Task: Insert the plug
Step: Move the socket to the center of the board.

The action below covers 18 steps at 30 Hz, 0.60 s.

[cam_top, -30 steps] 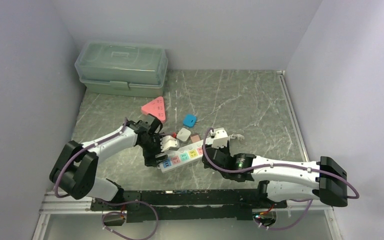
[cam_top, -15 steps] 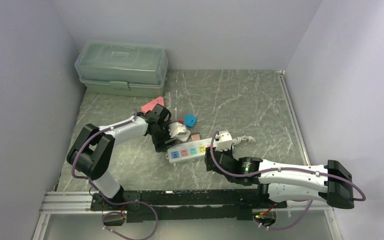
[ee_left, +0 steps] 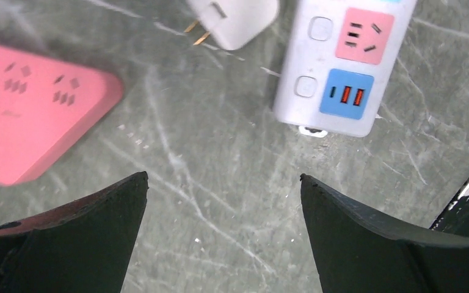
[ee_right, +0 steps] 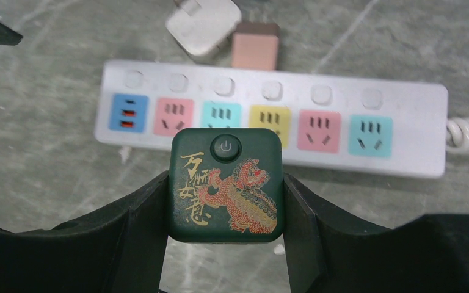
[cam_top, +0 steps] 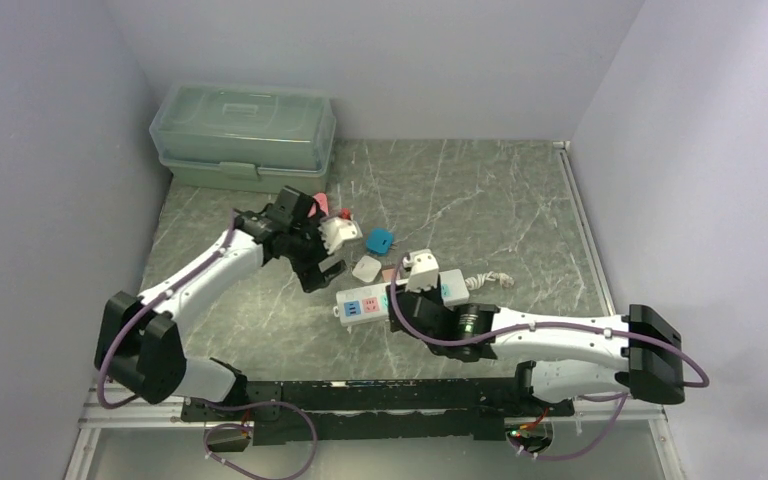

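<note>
Presently: right gripper clamps the green plug by its sides above the power strip, likely to line prongs with a socket. Left gripper spread wide, empty, off the strip's end.

The left arm is reaching toward the far side, its left gripper gaping wide open. The right arm is stretching low leftward, its right gripper pinching a green plug.
</note>
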Available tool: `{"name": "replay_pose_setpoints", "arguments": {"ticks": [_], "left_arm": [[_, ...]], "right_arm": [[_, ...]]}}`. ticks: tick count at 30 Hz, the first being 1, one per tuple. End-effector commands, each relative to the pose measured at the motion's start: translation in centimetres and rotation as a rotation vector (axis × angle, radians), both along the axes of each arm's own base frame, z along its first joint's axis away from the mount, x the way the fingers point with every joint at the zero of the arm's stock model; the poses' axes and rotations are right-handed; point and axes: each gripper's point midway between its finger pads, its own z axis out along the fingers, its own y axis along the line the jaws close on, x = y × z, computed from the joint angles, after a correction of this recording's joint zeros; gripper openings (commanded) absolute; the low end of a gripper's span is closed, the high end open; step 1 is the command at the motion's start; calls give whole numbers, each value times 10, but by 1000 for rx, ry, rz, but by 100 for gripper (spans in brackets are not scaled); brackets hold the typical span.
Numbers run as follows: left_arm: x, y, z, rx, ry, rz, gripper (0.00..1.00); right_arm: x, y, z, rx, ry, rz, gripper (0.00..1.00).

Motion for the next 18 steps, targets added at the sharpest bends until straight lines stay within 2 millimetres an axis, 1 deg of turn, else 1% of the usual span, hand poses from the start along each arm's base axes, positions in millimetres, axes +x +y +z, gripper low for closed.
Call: {"name": "replay_pose_setpoints", "arguments": {"ticks": [1,3,6,8,12,16,18], "left_arm": [[8,11,47,-142,5,153,100],[18,21,58,-205,8,243,100],[29,36,64,-250,11,354,100],[33,44,62,-230,2,408,100],[36,52,60,-219,6,479,100],[38,62,56,-188,27,533,100],[37,66,54,-182,44,542,100]], "right_arm": [[19,39,51,104,-119,6,0],[24,48,57,111,-145,14,0],[27,60,59,115,-163,20,0],[28,66,58,118,-175,23,0],[31,74,50,93,-205,26,0],[33,78,41,69,-234,16,0],[35,82,42,81,-254,7,0]]}}
